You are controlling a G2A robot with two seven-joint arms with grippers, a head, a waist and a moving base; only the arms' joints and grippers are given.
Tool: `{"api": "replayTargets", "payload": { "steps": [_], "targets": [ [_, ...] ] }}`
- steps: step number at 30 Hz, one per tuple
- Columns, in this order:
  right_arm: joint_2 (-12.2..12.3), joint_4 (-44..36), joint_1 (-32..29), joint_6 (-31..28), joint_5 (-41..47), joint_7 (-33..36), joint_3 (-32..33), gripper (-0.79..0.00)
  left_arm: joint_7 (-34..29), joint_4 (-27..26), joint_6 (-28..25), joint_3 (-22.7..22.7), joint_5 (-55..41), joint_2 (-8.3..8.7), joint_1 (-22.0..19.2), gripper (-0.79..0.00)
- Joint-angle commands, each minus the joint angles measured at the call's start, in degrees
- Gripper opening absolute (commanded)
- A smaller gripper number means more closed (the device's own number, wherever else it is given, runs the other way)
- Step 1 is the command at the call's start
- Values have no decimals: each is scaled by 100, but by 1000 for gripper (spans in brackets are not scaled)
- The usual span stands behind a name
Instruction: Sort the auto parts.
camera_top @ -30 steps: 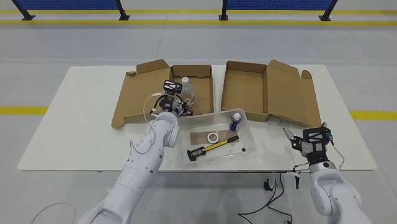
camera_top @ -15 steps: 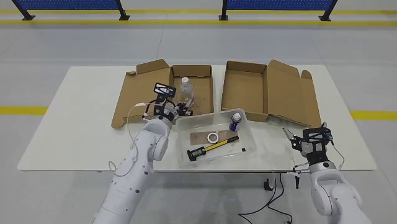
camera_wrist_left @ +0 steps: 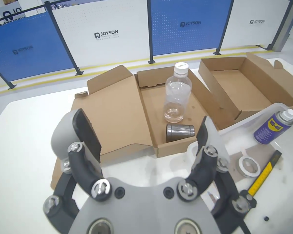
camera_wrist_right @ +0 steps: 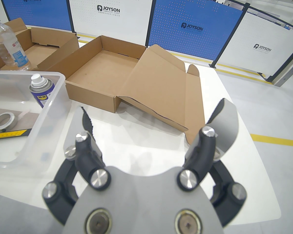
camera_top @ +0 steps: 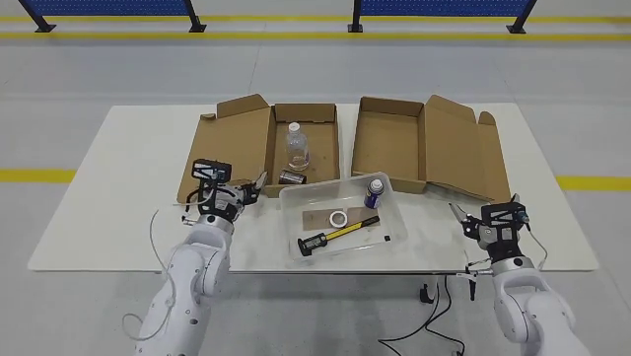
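Brown cardboard makes two open boxes on the white desk (camera_top: 128,178), and we think each box is meant for one kind of thing. In the left box (camera_top: 320,149) a clear bottle (camera_top: 295,143) stands up. A shiny metal cylinder (camera_top: 292,177) lies on its side just beside it, against the near wall, where it cannot roll away. The right box (camera_top: 389,149) stands open with its lid flap laid out to the right. A clear plastic tub (camera_top: 398,210) sits near us, between the two boxes. It keeps the unsorted things together: a blue spray can (camera_top: 375,193) standing at the far side, a pale ring (camera_top: 337,219), and a yellow and black measuring tool (camera_top: 333,238) lying flat. Our left end effector (camera_wrist_left: 143,122) hangs over the desk by the near edge of the left box, spread wide and holding nothing. Our right end effector (camera_wrist_right: 153,109) hangs over the near right part of the desk, also spread wide and empty, well apart from the tub. We guess both are ready to pick from the tub.
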Motion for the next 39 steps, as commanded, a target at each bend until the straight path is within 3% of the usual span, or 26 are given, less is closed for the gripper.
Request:
{"api": "replayTargets", "payload": {
  "steps": [1, 23, 31, 39],
  "targets": [
    [0, 0, 0, 0, 0, 0, 0, 0, 45, -43, 47, -75, 29, 12, 91, 0],
    [-28, -137, 95, -94, 15, 127, -181, 0, 88, -101, 92, -165, 18, 24, 194, 0],
    [-62, -643, 263, -397, -201, 1020, -718, 0, 88, -101, 92, -165, 18, 24, 194, 0],
    [-162, -861, 964, -369, -641, 1931, -1676, 0, 88, -101, 92, -165, 18, 24, 194, 0]
  ]
}}
